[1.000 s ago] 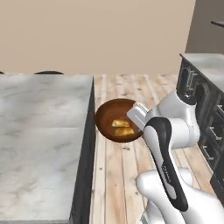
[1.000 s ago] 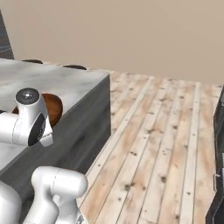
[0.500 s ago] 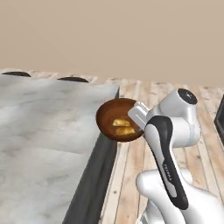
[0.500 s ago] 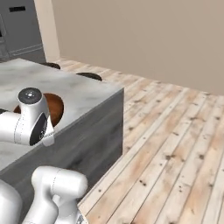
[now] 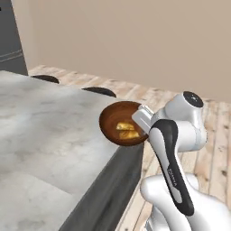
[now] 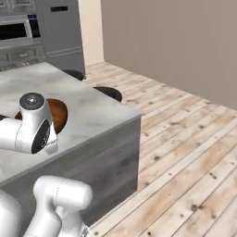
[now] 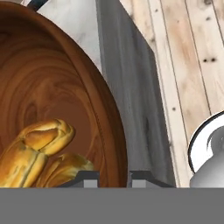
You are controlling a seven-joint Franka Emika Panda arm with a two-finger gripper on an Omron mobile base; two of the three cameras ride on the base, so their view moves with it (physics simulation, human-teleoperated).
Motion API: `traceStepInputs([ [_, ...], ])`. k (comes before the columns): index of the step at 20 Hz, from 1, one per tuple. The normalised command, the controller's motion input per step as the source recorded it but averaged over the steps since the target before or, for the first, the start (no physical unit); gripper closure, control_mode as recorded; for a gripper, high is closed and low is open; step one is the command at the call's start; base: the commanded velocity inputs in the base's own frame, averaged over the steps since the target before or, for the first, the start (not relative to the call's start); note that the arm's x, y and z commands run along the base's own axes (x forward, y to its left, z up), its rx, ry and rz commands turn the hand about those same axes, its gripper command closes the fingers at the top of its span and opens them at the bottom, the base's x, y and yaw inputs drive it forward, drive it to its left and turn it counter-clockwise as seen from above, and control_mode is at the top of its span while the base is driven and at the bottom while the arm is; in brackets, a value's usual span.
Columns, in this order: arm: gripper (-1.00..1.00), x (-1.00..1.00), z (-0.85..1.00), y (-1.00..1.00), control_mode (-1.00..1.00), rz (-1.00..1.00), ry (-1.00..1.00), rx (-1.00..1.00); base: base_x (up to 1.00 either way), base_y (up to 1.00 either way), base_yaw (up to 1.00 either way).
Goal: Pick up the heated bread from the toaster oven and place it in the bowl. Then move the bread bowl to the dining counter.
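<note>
The glossy dark-brown bowl point(image 5: 118, 118) hangs at the near corner of the dining counter point(image 5: 45, 135), partly over its edge. My gripper point(image 5: 143, 121) is shut on the bowl's right rim. In the hand view the fingertips of the gripper point(image 7: 114, 177) straddle the rim of the bowl point(image 7: 110, 118). The golden bread point(image 7: 41, 146) lies on the bowl's floor, touching a second similar golden piece point(image 7: 70, 168). From the left base view the bread point(image 5: 125, 130) shows as a yellow lump. In the right base view my arm hides most of the bowl point(image 6: 59, 113). The toaster oven is out of view.
The grey marbled counter top point(image 6: 92, 115) stretches left and away, with a grey panelled side dropping to the wooden floor point(image 6: 185, 139). Two dark stools point(image 6: 107, 92) stand at its far side. A steel microwave point(image 6: 16, 30) sits in grey cabinets at the back.
The whole picture has shifted, so the base has moved. The bowl stays in my grip and has gone from beside the counter, over the floor, to over the counter's corner.
</note>
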Motion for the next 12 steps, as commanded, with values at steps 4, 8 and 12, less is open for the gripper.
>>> traceStepInputs([
  [4, 1.00, 0.00, 0.00, 0.00, 1.00, 0.00, 0.00, 0.00, 1.00, -0.62, 0.50],
  [8, 1.00, 0.00, 0.00, 0.00, 1.00, 0.00, 0.00, 0.00, 1.00, -0.42, 0.67],
  [12, 1.00, 0.00, 0.00, 0.00, 1.00, 0.00, 0.00, 0.00, 1.00, -0.32, 0.72],
])
